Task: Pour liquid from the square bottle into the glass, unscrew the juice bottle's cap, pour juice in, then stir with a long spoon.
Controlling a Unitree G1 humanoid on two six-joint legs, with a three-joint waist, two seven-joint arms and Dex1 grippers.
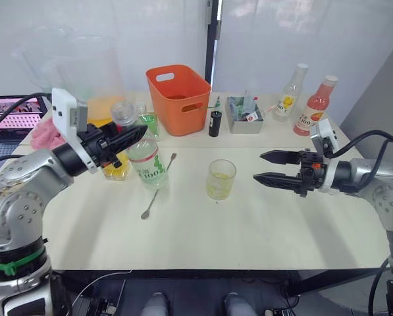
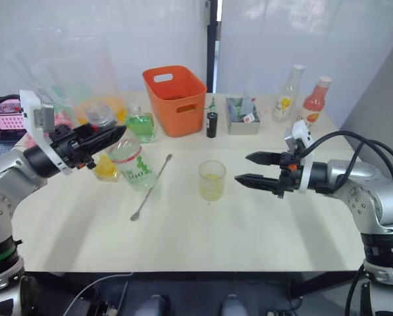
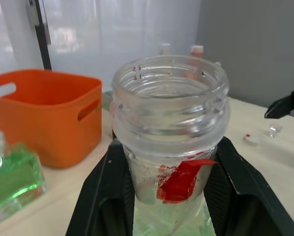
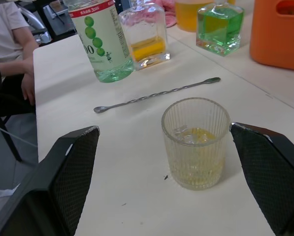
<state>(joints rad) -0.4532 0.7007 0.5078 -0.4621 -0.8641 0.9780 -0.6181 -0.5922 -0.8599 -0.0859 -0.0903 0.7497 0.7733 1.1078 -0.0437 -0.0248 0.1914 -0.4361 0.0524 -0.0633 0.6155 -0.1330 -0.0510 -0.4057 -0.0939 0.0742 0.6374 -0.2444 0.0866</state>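
Bare desk [image 1: 301, 217] lies between my right tool [image 1: 267, 167] and the glass [image 1: 220, 179]; the spoon [image 1: 158, 187] lies beyond.

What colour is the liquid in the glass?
Pale yellow, filling about half of the glass; clearest in the right wrist view.

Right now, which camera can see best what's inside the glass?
The right wrist view: the glass sits close between the open right gripper's fingers, with yellow liquid filling about half of it. Both eye views show it small, mid-table, beside the long spoon.
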